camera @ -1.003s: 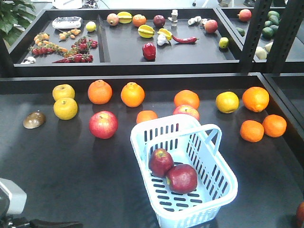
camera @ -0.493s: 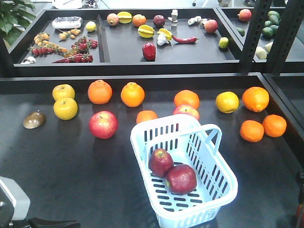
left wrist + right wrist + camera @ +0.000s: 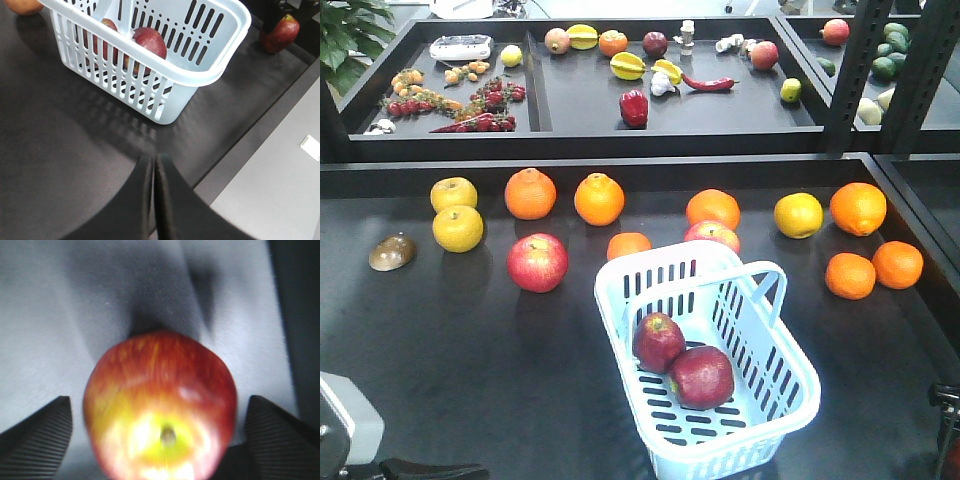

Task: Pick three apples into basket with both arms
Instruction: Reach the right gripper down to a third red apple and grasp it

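Two dark red apples (image 3: pixel 658 341) (image 3: pixel 701 376) lie side by side in the pale blue basket (image 3: pixel 790 400) near the table's front. The left wrist view shows them through the basket's (image 3: pixel 165 95) slotted wall. A third apple (image 3: pixel 160 405), red with a yellow stem end, rests on the table right of the basket. My right gripper (image 3: pixel 160 437) is open around it, with one ribbed finger (image 3: pixel 37 435) on each side and a gap to each. My left gripper (image 3: pixel 154 162) is shut and empty, low over the table in front of the basket.
Oranges (image 3: pixel 599 198), yellow citrus (image 3: pixel 457 228) and two brighter pink-red apples (image 3: pixel 537 262) (image 3: pixel 713 234) lie behind the basket. A brown lump (image 3: pixel 392 252) sits at the far left. Trays of mixed produce (image 3: pixel 633 106) line the back. The table's front edge (image 3: pixel 240 150) runs close to my left gripper.
The right arm's black tip has come into the front view at the bottom right corner, over the third apple. The left arm and the basket have hardly moved.
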